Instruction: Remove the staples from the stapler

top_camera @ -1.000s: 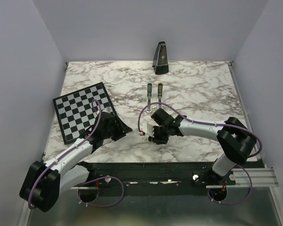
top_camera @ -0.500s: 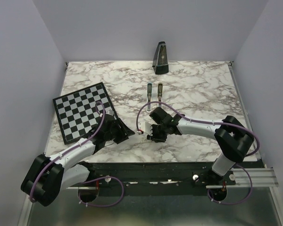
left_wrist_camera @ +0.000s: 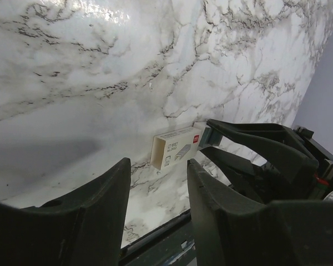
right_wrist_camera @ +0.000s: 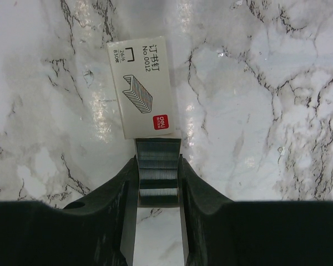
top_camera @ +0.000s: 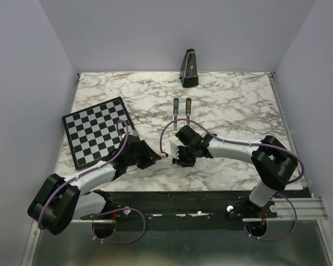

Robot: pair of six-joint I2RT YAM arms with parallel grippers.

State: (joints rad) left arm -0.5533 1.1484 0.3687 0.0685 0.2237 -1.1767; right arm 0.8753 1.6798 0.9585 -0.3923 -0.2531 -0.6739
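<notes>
The stapler (top_camera: 176,105) lies split into two parallel bars at mid-bench, toward the far edge, in front of the metronome (top_camera: 190,68). Nearer the front edge, the right gripper (right_wrist_camera: 157,172) is clamped on a strip of staples (right_wrist_camera: 158,155), whose end touches the white staple box (right_wrist_camera: 142,87). The left gripper (left_wrist_camera: 157,166) faces that box, fingers apart and holding nothing. A chessboard (top_camera: 97,130) sits toward the left edge.

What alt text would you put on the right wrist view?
The right gripper pinches a block of staples, whose far end meets the near end of a small white staple box. The box lies flat on the marble table, label up, reading No. 0012 with a red logo.
</notes>
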